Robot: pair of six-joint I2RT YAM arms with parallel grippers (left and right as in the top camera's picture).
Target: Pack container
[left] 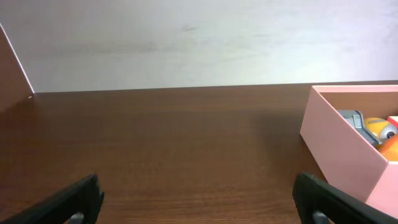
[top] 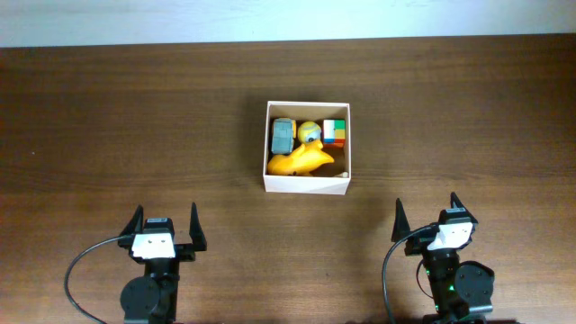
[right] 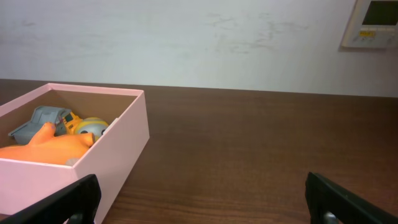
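The container (top: 307, 185), a square pink cardboard box, sits at the table's middle. Inside lie a grey toy (top: 283, 136), a yellow ball-like toy (top: 310, 131), a multicoloured block (top: 335, 132) and an orange-yellow duck-like toy (top: 301, 162). My left gripper (top: 166, 220) is open and empty near the front left, well away from the box. My right gripper (top: 427, 214) is open and empty near the front right. In the left wrist view the container (left: 339, 143) shows at the right; in the right wrist view the container (right: 115, 152) is at the left with the toys inside.
The brown wooden table (top: 135, 126) stretches around the box. A pale wall runs along the back edge (top: 270, 18). A wall panel (right: 373, 22) shows at the upper right in the right wrist view.
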